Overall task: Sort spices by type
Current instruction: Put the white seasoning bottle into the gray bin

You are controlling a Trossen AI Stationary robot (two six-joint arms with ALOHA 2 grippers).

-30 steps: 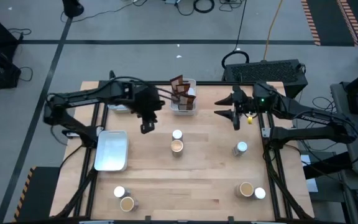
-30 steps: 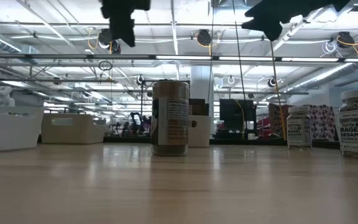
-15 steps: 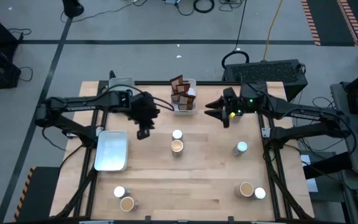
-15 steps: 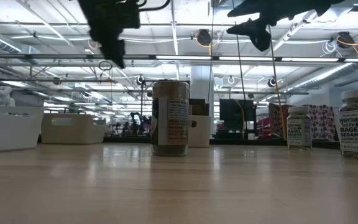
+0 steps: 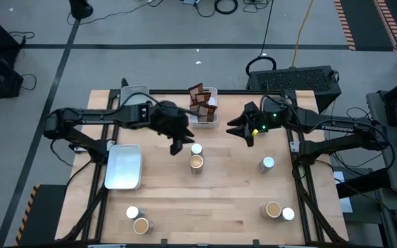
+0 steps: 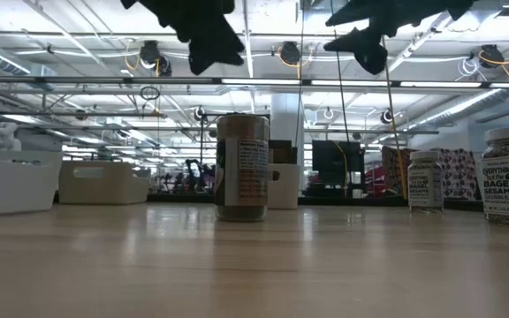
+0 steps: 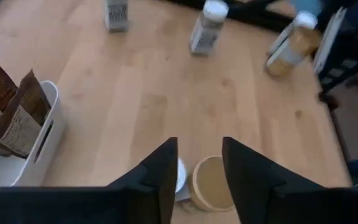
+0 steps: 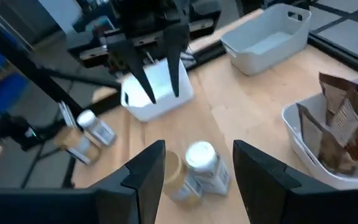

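From above: left gripper (image 5: 178, 146) spread and empty beside the centre pair, round white-topped jar (image 5: 196, 149) touching round tan-topped jar (image 5: 196, 162); right gripper (image 5: 243, 132) parted, empty, to the right of that pair and the white tray of dark brown packets (image 5: 202, 103). At table height: both hang high above. From either wrist: both aim at one pair, risking a clash or toppling a jar

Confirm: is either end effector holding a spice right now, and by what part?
Nothing is held. The left end effector hangs open above the centre pair, the white-topped jar and tan-topped jar; the right end effector is open and empty too.
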